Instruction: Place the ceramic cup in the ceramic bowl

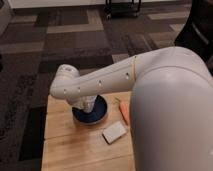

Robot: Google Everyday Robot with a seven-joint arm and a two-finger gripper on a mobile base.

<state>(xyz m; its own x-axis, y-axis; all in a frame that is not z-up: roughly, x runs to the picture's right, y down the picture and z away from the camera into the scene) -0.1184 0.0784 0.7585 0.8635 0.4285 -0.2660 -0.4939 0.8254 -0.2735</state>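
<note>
Seen from above, a huge white robot arm point(165, 95) fills the near right of the view and hides that side of a pale wooden table point(70, 150). On the bare wood near the middle lies a small whitish rectangular block point(114, 132), perhaps a sponge, and just right of it and a little farther back an orange carrot point(123, 112) lies by the arm's edge. Farther back and to the left sits the ceramic bowl point(100, 114), dark blue and round, only partly showing. The arm's rounded end bends down over the bowl's left half, so the gripper point(88, 106) hangs right above or inside it, mostly hidden; whether its claw is spread or closed cannot be told. The ceramic cup is not visible on its own; it is probably at the gripper, over the bowl, though that is a guess. Beyond the table lies dark patterned carpet point(60, 40), with a black cart frame point(122, 7) at the far edge. The risk from here: a release too high or off-centre could tip the cup onto the rim, and it could roll out or chip.
</note>
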